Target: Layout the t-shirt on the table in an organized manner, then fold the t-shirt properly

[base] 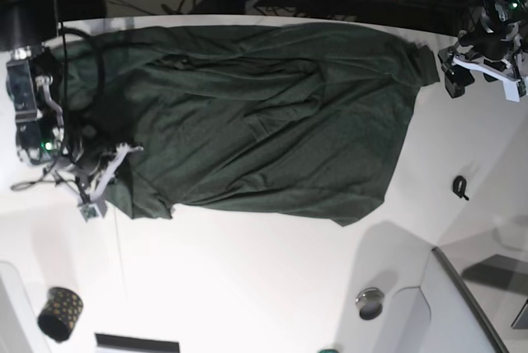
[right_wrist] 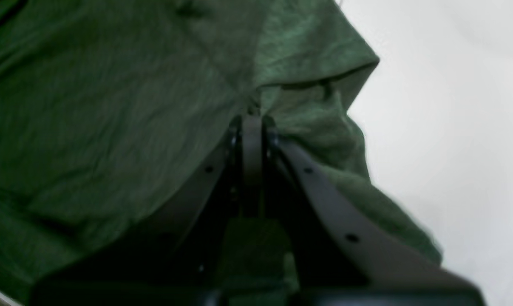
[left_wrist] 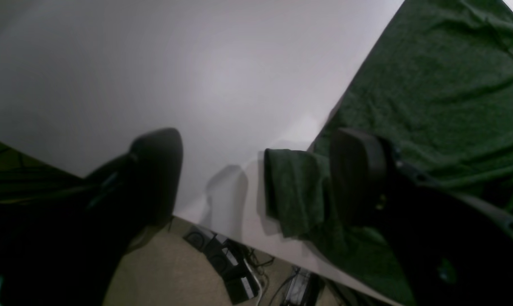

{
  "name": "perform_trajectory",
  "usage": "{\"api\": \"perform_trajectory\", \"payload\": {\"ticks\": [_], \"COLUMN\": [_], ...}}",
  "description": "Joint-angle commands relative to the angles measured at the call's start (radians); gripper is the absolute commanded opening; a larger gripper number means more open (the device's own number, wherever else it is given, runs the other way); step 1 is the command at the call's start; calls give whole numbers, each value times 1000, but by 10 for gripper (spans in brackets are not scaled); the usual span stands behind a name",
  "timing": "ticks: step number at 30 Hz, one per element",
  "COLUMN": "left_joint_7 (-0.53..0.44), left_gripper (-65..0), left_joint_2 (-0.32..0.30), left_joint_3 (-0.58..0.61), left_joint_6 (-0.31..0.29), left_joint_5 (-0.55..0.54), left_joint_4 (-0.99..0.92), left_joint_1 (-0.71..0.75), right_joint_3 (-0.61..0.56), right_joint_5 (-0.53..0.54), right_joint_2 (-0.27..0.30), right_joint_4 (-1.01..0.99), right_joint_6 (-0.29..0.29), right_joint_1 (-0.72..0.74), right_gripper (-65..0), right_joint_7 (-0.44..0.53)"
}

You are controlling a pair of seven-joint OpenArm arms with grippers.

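T-shirt (base: 247,114) spread along the far edge of the bench (base: 247,287), right arm pinching one end

Long axis runs parallel to that far edge, the cloth wrinkled and not yet squared; right gripper (right_wrist: 252,123) sits at the end toward the left side of the base view, jaws together and clamped on a bunched fold of the t-shirt, fabric draping off both sides of the fingers; left gripper (left_wrist: 256,178) stands at the opposite end by the sleeve, jaws wide apart and holding nothing, one finger (left_wrist: 358,170) over the cloth's edge, the other over bare bench near its rim; a small folded flap lies between them; so each arm has its own end, and I judge the coming stretch depends on the left jaws closing on that corner.
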Motion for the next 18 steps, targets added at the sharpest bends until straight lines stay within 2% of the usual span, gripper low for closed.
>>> {"api": "perform_trajectory", "payload": {"ticks": [1, 8, 14, 16, 18], "left_joint_7": [-19, -19, -19, -19, -19], "left_gripper": [-135, -135, -135, -135, -135], "left_joint_2": [-13, -13, -13, -13, -13], "left_joint_3": [-5, -5, -5, -5, -5], "left_joint_6": [2, 2, 2, 2, 2], "left_joint_5": [-10, -10, -10, -10, -10], "left_joint_4": [14, 14, 14, 14, 14], "left_joint_1": [0, -1, -1, -1, -1], "right_joint_3": [5, 5, 5, 7, 39], "right_joint_5": [9, 9, 9, 9, 9], "right_joint_2": [8, -56, -101, -101, -102], "right_joint_4": [41, 157, 164, 180, 246], "right_joint_6": [-2, 4, 6, 6, 6], "right_joint_1": [-10, -165, -222, -222, -222], "right_gripper": [-642, -641, -632, -593, -489], "right_joint_7": [-7, -122, -135, -155, -191]}}
